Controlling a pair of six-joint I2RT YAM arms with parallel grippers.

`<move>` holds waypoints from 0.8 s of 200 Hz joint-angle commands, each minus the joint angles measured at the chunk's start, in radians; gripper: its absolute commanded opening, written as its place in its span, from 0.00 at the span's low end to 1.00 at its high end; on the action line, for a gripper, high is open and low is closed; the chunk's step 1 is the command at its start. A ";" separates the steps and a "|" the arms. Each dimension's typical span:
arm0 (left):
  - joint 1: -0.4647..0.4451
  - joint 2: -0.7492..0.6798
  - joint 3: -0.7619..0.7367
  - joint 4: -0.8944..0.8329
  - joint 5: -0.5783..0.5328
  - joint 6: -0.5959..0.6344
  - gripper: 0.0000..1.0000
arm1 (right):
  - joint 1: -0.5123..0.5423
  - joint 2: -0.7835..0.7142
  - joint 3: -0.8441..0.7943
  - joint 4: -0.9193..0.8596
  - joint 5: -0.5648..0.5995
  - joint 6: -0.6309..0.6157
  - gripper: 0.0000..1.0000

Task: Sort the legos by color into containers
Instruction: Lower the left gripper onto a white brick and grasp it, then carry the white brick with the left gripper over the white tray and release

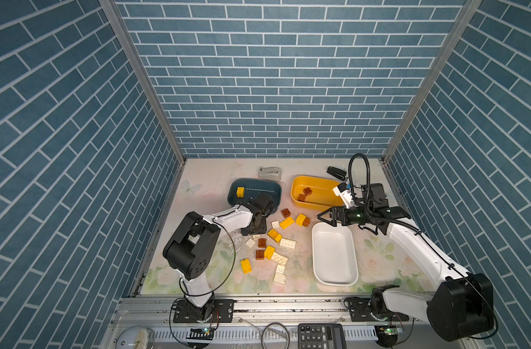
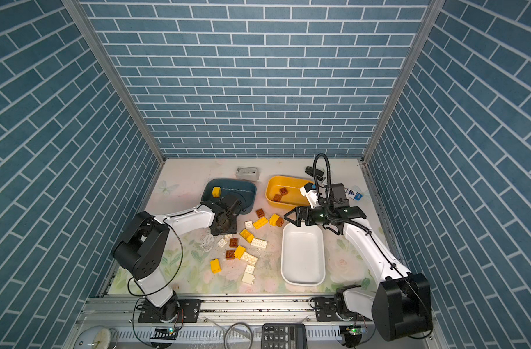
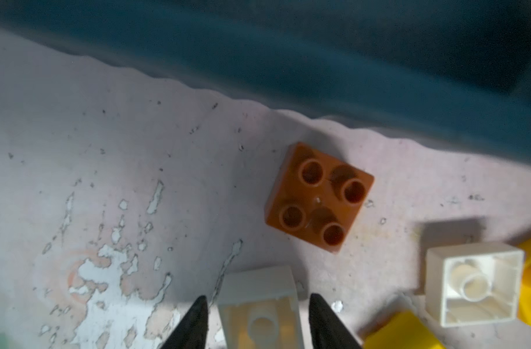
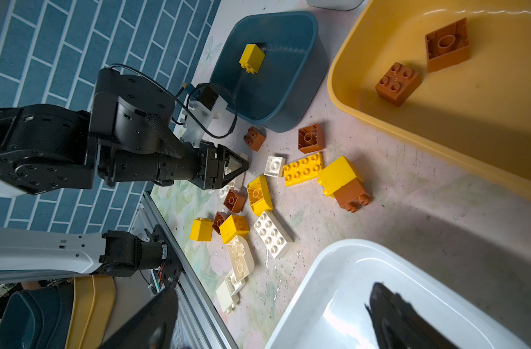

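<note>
My left gripper (image 3: 258,297) is low over the table, its black fingers either side of a cream-white lego (image 3: 259,284) lying hollow side up, with a narrow gap on each side. A brown lego (image 3: 318,196) lies just beyond, near the dark blue tub (image 1: 265,187), which holds one yellow lego (image 1: 240,191). Several loose legos (image 1: 280,241) are scattered mid-table. The yellow tub (image 1: 318,182) holds two brown legos (image 1: 307,190). My right gripper (image 1: 324,221) hangs wide open over the far end of the white tub (image 1: 333,256), holding nothing.
A grey tape dispenser (image 1: 269,173) and a black stapler (image 1: 336,172) sit by the back wall. A calculator (image 1: 320,335) lies in front of the rail. Blue brick-pattern walls close in three sides.
</note>
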 commanded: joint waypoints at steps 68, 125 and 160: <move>0.004 -0.066 0.070 -0.109 0.013 0.106 0.28 | 0.003 0.030 0.088 -0.140 0.060 -0.092 0.98; -0.020 -0.173 0.196 -0.157 0.252 0.193 0.27 | -0.081 0.051 0.133 -0.206 0.033 -0.148 0.98; -0.087 -0.123 0.317 -0.128 0.376 0.228 0.26 | -0.141 0.054 0.163 -0.264 0.006 -0.197 0.98</move>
